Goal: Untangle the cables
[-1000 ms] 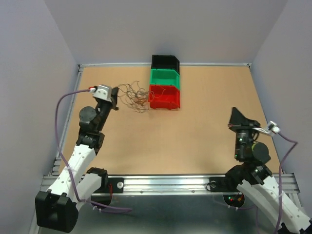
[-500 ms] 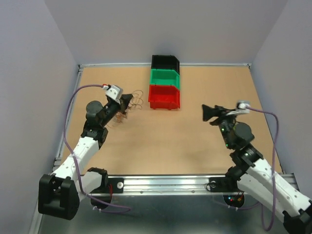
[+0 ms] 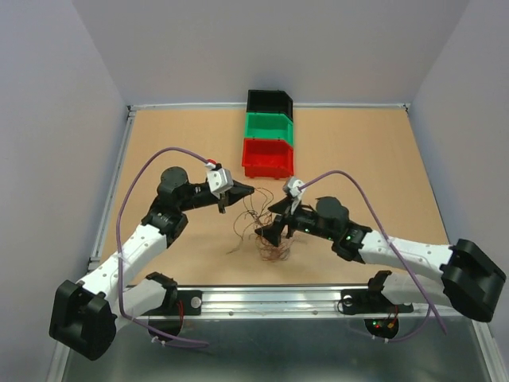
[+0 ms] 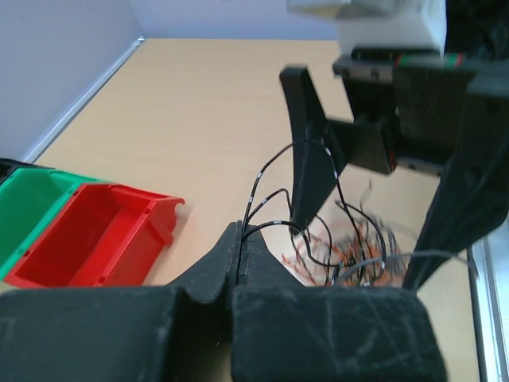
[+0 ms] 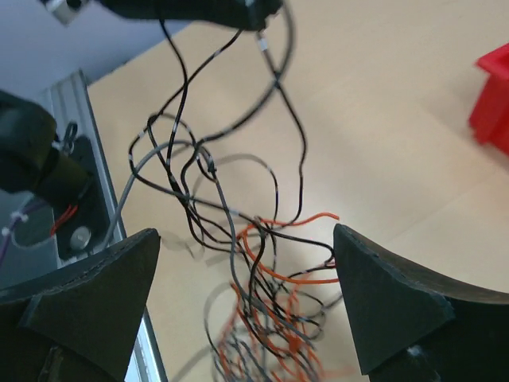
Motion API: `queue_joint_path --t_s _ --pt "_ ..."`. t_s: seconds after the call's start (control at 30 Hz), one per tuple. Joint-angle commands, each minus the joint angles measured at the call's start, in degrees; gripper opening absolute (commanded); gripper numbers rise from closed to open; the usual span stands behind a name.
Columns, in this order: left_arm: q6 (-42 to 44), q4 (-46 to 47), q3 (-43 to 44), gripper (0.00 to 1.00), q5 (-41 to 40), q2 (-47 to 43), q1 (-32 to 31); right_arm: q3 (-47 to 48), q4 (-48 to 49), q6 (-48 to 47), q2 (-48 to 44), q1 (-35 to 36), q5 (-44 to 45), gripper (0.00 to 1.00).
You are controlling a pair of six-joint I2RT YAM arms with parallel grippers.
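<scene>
The cables are thin black, grey and orange wires in a scribbly clump, hanging over the near middle of the table. My left gripper is shut on a few black strands at the clump's top; the left wrist view shows them pinched at the fingertips. My right gripper is open, low beside the clump. In the right wrist view its wide-spread gripper straddles the cables, with the left gripper above. An orange loop reaches its right finger.
A red bin, a green bin and a black bin stand in a row at the back centre. Thick lavender arm cables arc above both arms. The aluminium rail runs along the near table edge.
The left arm carried the cables from beside the red bin to the near middle of the table. The right arm swung in from the right and opened its jaws around the hanging clump.
</scene>
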Motion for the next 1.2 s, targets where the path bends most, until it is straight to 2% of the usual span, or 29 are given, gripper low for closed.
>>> queue_joint_path --t_s 0.0,0.07,0.1,0.13,0.17,0.2,0.23,0.27,0.3,0.33,0.37,0.4,0.43,0.5,0.53,0.57,0.63,0.67,0.7,0.73,0.83,0.87,0.9,0.97,1.0,1.1,1.17 --pt "1.0 0.4 3.7 0.0 5.5 -0.2 -1.5 6.9 5.7 -6.5 8.2 4.2 4.7 0.92" --pt "0.3 0.5 4.5 0.0 5.4 -1.1 -2.1 9.0 5.4 -8.0 12.7 5.3 5.7 0.84" --pt "0.0 0.4 5.8 0.0 5.3 -1.5 -2.3 10.6 5.7 -8.3 16.5 6.5 8.9 0.74" --pt "-1.4 0.4 7.9 0.0 5.1 -2.5 -2.7 11.4 6.0 -8.5 17.9 6.9 10.3 0.3" --pt "-2.2 0.4 9.2 0.0 5.0 -2.9 -2.9 11.3 6.6 -8.0 18.8 7.0 12.2 0.14" --pt "-2.9 0.3 10.7 0.0 4.8 -3.4 -2.9 10.4 10.1 -7.5 19.5 7.0 14.8 0.03" --pt "-3.4 -0.4 12.6 0.0 3.7 -3.8 -2.9 9.3 12.0 -5.9 19.7 6.9 16.0 0.0" --pt "-3.0 -1.6 15.1 0.0 1.7 -4.6 -2.9 8.3 13.7 -4.9 19.6 7.0 17.5 0.0" --pt "-3.0 -4.1 21.2 0.0 -1.4 -5.0 -2.9 7.4 14.9 -3.6 19.6 7.0 20.4 0.0" --pt "-2.8 -5.5 24.9 0.0 -12.3 -5.2 -2.9 6.9 15.3 -1.0 19.6 7.0 23.3 0.01" --pt "-4.6 -6.5 32.8 0.0 -20.3 -5.2 -2.9 6.5 14.8 1.1 19.4 6.9 27.6 0.01" --pt "-6.0 -7.7 36.4 0.0 -39.5 -5.1 -2.8 5.0 14.0 5.4 18.9 6.4 37.2 0.01" --pt "-7.4 -7.8 39.8 0.0 -49.3 -5.0 -2.5 4.2 13.0 7.9 18.0 5.6 40.6 0.0" --pt "-9.9 -7.1 47.2 0.0 -68.5 -5.1 0.0 2.6 8.8 15.7 13.9 -0.9 44.5 0.01" --pt "-9.6 -6.5 48.5 0.0 -70.6 -5.4 1.1 1.3 3.4 25.0 12.1 -4.2 44.6 0.01" --pt "-9.3 -6.4 50.2 0.0 -72.4 -6.2 2.6 -1.6 0.7 29.3 6.9 -11.1 43.9 0.01" --pt "-6.9 -5.7 50.5 0.0 -77.0 -7.1 2.9 -4.8 -5.6 34.2 0.1 -17.8 43.8 0.01" --pt "-5.9 -5.5 50.3 0.0 -78.7 -7.7 3.0 -5.4 -10.5 35.5 -4.9 -20.3 46.5 0.01" --pt "-4.9 -5.2 49.8 0.0 -82.4 -7.8 3.1 -6.6 -14.1 35.7 -14.4 -24.3 52.2 0.0" --pt "-3.1 -4.9 49.1 0.0 -83.7 -8.3 3.2 -7.5 -19.0 35.6 -20.3 -26.0 53.5 0.01" --pt "-2.1 -2.5 43.1 0.0 -83.2 -9.5 3.4 -12.6 -19.6 34.0 -36.1 -27.6 54.0 0.01" --pt "-2.3 -2.0 41.3 0.0 -80.9 -10.3 3.4 -12.7 -19.4 33.2 -37.4 -27.6 53.5 0.01" --pt "-2.9 -1.6 37.9 0.0 -72.5 -10.5 3.5 -11.4 -19.2 32.0 -37.4 -27.6 50.7 0.01" --pt "-3.1 -1.8 35.0 0.0 -60.8 -10.0 3.5 -8.9 -18.5 28.4 -32.6 -27.5 47.0 0.01" --pt "-2.8 -2.6 33.2 0.0 -51.4 -9.4 3.4 -6.7 -17.9 27.4 -30.7 -27.6 42.3 0.01" --pt "-3.7 -4.5 32.5 0.0 -50.5 -4.8 3.3 -5.7 -17.4 27.0 -25.5 -27.5 39.0 0.0" --pt "-2.4 -5.9 32.1 0.0 -44.1 -2.2 3.3 -5.4 -16.6 25.5 -25.1 -27.6 37.0 0.01"
